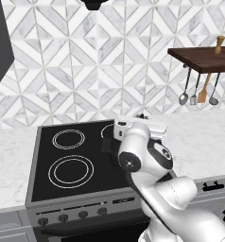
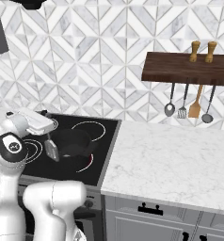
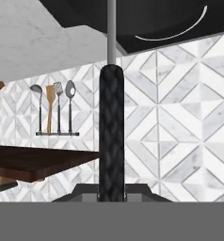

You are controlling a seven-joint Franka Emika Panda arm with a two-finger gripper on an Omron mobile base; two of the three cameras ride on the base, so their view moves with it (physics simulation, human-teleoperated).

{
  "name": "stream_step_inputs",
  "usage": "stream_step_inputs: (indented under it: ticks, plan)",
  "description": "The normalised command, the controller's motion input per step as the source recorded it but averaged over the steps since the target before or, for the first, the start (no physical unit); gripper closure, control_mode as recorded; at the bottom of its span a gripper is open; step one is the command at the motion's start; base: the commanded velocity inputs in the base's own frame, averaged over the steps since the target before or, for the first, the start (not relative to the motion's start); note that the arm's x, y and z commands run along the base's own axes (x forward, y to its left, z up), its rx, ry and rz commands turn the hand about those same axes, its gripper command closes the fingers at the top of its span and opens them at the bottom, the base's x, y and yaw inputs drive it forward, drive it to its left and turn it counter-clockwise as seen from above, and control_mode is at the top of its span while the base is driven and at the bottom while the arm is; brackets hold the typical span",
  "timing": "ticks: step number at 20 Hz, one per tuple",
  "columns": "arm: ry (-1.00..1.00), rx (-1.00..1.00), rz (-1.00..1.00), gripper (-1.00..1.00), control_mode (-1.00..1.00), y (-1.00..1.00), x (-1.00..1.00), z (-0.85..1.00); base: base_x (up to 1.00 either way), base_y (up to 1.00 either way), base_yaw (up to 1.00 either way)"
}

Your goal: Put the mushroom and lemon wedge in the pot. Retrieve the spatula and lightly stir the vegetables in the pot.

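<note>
My gripper (image 2: pixel 44 131) is shut on the spatula, over the stove at the pot's left side. In the hand view, the spatula's thin black handle (image 3: pixel 111 136) runs up from between the fingers, with a silver shaft above it. The flat silver-grey head (image 2: pixel 52 149) hangs down against the left rim of the squat black pot (image 2: pixel 72 141). I cannot tell whether the head is inside the pot or beside it. The mushroom, the lemon wedge and the vegetables are hidden from view. In the left base view my own arm covers the pot.
The black stove top (image 1: pixel 67 160) has white burner rings. A marble counter (image 2: pixel 170 160) lies to its right. A dark wooden shelf (image 2: pixel 189 68) on the tiled wall carries a ladle (image 2: pixel 169 109), a slotted turner (image 2: pixel 182 112), an orange utensil (image 2: pixel 195 108) and a spoon (image 2: pixel 207 116).
</note>
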Motion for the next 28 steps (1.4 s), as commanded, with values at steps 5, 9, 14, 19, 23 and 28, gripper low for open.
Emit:
stream_step_inputs:
  ticks: [5, 9, 14, 19, 23, 28]
  plan:
    - [0.03, -0.06, 0.00, 1.00, -1.00, 0.00, 0.13, 0.29, 0.00, 0.00, 0.00]
    - [0.16, -0.10, 0.00, 1.00, -1.00, 0.00, 0.30, 0.24, 0.00, 0.00, 0.00]
    - [0.01, -0.05, 0.00, 1.00, -1.00, 0.05, 0.50, -0.09, 0.00, 0.00, 0.00]
    - [-0.07, -0.01, 0.00, 1.00, -1.00, 0.10, 0.42, -0.24, 0.00, 0.00, 0.00]
    - [-0.06, -0.02, 0.00, 1.00, -1.00, 0.09, 0.28, -0.42, 0.00, 0.00, 0.00]
    - [0.00, -0.01, 0.00, 1.00, -1.00, 0.03, 0.07, -0.37, 0.00, 0.00, 0.00]
